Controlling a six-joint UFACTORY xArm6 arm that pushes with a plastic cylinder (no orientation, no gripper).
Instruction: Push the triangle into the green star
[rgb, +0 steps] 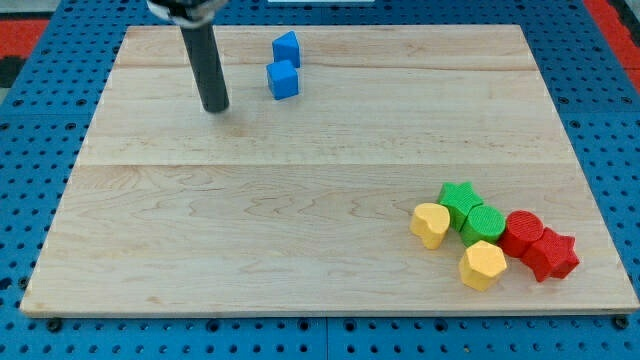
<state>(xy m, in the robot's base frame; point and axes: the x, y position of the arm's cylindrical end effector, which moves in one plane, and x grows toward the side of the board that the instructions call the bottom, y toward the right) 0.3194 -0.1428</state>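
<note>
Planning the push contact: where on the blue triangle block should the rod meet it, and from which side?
With no hand, it is a push. I would set my tip, now left of it, against the blue triangle block's upper-left side, coming from the view's top left, since the green star block lies toward the bottom right. The blue cube just below may get clipped.

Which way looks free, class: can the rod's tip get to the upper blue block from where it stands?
Probably yes. My tip stands to the view's left of both blue blocks, and bare board lies between it and the upper blue block. The lower blue block sits just below that path.
</note>
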